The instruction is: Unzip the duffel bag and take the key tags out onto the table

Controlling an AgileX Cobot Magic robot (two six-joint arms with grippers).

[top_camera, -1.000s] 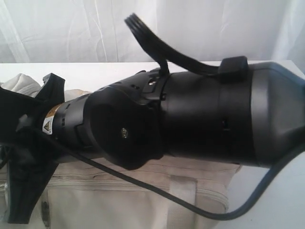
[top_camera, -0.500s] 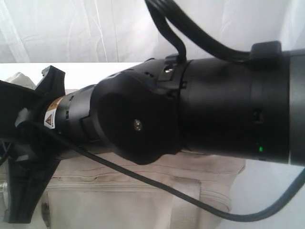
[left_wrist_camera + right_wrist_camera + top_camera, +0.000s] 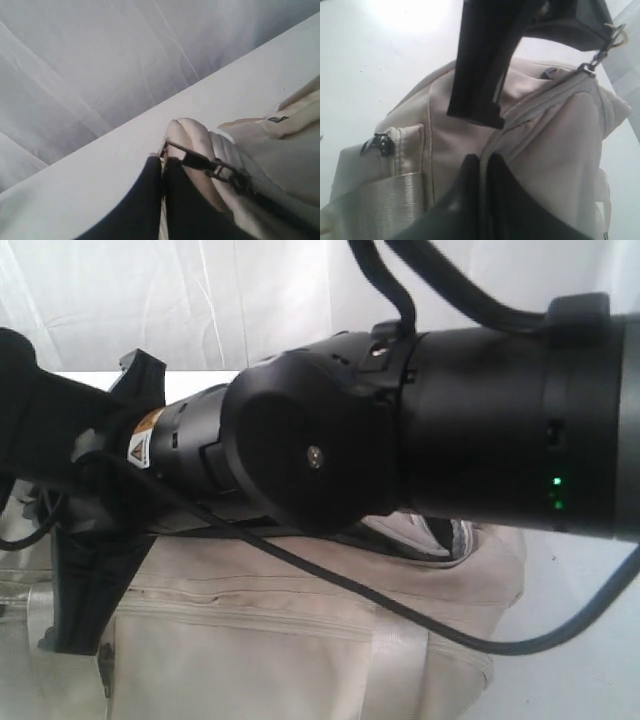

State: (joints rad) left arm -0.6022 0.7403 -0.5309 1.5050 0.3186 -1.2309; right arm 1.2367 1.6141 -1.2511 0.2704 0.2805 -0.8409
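The cream-beige duffel bag lies on the white table. My left gripper is shut at one end of the bag, pinching the dark zipper pull. In the right wrist view that pull's chain runs down to the bag's top corner. My right gripper is shut on the fabric seam beside the zipper track of the bag. In the exterior view a slit with grey edge shows on the bag's top, under the right arm. The key tags are hidden.
A white curtain hangs behind the table's far edge. The right arm's black cable drapes across the bag's side. A side pocket with its own small zipper pull and a webbing strap faces the right wrist camera.
The right arm has risen and shifted right in the exterior view, and the black wrist parts at the left have gone up with it. A gap in the bag's top now shows beneath the arm.
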